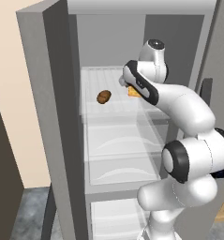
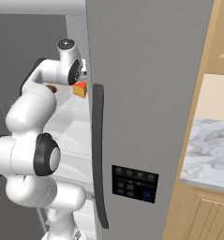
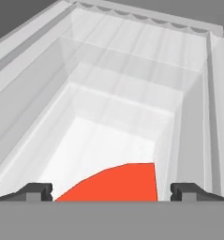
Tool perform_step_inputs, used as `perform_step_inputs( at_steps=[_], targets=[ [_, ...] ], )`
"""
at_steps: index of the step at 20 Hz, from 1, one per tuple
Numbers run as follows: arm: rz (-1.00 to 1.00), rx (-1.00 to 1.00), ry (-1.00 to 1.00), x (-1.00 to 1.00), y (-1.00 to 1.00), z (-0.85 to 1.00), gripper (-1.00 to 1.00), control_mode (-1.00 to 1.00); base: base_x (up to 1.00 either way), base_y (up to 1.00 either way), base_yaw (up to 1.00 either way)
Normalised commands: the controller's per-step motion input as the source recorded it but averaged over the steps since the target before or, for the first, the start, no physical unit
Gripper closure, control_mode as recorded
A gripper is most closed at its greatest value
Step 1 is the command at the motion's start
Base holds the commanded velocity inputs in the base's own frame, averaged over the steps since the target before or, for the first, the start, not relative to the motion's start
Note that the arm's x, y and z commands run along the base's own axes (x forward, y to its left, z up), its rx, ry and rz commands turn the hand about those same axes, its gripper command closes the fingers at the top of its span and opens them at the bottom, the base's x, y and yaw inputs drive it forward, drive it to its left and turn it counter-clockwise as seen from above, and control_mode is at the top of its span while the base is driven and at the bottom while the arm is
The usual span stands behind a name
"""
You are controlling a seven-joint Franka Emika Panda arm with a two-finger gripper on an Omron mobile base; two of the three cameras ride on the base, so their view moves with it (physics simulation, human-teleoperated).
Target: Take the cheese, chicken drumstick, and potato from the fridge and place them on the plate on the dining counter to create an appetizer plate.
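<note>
Red rind fills the low middle of the hand view: the cheese [image 3: 115, 183] lies between the two fingertips [image 3: 34, 191], just ahead of them, with clear gaps on both sides. It is a small wedge, yellow-orange where the base views catch it [image 1: 133, 92], and it sits on the upper white shelf [image 1: 113, 110] inside the fridge [image 1: 43, 93]. I judge it light, firm and stiff enough for a plain pinch, though a wedge has sloping faces that can squirt out of a grip; the safest hold looks to be across its two flat parallel sides, low and near the thick end, not over the tapered tip. The rind face may be a little slick.

The jaws stand wide apart and grip nothing; the gripper [image 3: 111, 193] is aimed mostly down at the shelf, so the wedge is bracketed but not yet touched. Whether the fingertips are low enough to close on its sides cannot be told.

Well off to one side of the jaws on the same shelf lies a brown lump [image 1: 103, 97]; too small to say whether it is potato or drumstick.
</note>
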Motion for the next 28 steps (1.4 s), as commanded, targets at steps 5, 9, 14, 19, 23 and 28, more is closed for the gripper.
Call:
perform_step_inputs(
  at_steps=[5,9,14,19,23,28],
  targets=[
    [0.01,0.0,0.02,0.0,0.0,-0.06,-1.0,-1.0,0.0,0.0,0.0],
    [0.02,0.0,0.02,0.0,0.0,-0.2,-1.0,-1.0,0.0,0.0,0.0],
    [0.03,-0.03,0.02,0.0,0.0,-0.43,-1.0,-1.0,0.0,0.0,0.0],
    [0.02,-0.02,0.01,0.01,0.0,-0.38,-1.0,-1.0,0.0,0.0,0.0],
    [0.01,-0.04,0.01,0.0,0.0,-0.34,-1.0,-1.0,0.0,0.0,0.0],
    [0.0,-0.05,0.03,0.0,0.0,-0.36,1.0,-1.0,0.0,0.0,0.0]
  ],
)
